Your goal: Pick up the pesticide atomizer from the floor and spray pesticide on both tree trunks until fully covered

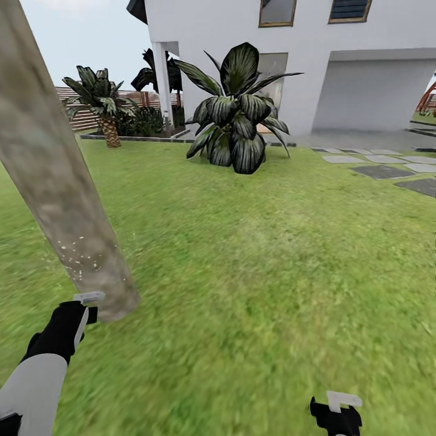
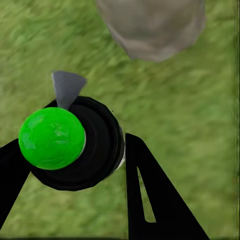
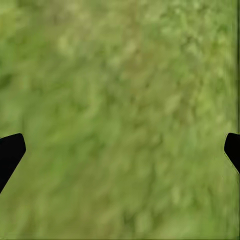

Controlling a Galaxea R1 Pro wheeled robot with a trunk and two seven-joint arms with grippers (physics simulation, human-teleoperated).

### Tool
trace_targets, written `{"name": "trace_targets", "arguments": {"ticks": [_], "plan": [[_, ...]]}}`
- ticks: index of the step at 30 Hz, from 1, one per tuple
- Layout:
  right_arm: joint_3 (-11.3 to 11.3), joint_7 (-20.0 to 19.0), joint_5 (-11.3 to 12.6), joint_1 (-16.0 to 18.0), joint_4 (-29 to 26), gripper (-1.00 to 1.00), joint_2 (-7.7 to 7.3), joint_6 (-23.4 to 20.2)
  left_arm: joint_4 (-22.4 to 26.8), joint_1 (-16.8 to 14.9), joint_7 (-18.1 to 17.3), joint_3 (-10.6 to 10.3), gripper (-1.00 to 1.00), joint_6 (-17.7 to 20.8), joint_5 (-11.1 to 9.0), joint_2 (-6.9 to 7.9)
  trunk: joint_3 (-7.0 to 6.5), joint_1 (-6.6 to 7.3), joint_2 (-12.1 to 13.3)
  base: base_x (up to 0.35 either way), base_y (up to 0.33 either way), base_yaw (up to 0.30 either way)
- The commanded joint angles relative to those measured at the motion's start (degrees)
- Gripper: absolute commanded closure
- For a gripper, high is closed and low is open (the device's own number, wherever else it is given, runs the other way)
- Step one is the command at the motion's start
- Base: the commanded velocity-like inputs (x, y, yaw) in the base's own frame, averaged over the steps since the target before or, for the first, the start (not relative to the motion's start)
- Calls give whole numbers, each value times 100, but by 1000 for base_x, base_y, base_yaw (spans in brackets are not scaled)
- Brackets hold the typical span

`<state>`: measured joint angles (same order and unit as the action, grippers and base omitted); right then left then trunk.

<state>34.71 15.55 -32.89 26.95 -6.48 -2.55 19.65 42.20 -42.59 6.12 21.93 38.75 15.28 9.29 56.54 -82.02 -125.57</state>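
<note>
I'm clamping the atomizer (image 2: 75,145) in my left gripper (image 2: 70,165), nozzle toward the trunk (image 1: 57,181) at eleven o'clock; I'd sweep upward slowly. Right gripper (image 3: 120,150) is hanging apart.

You're facing a white house (image 1: 315,54) that's filling the far side of the head view, with an open garage bay (image 1: 372,94) sitting on its right and a white porch column (image 1: 162,79) standing on its left. A big dark broad-leaf plant (image 1: 236,115) is sitting on the grass in front of the house wall. A short palm (image 1: 104,106) is standing further left, near dark shrubs (image 1: 142,121). Pale sky (image 1: 85,36) is showing above it.
</note>
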Motion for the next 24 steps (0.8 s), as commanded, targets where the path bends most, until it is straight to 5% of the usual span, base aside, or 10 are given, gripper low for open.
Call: {"name": "trace_targets", "arguments": {"ticks": [1, 24], "plan": [[44, 18, -60, 7, 14, -100, 0, 21, 8, -4, 12, 4, 100, 27, 1, -1, 5, 1, -2, 3, -275, 0], [44, 18, -60, 7, 15, -100, 0, 22, 10, -2, 16, 7, 100, 27, 1, -3, 5, 1, -2, 98, -266, 123]]}}
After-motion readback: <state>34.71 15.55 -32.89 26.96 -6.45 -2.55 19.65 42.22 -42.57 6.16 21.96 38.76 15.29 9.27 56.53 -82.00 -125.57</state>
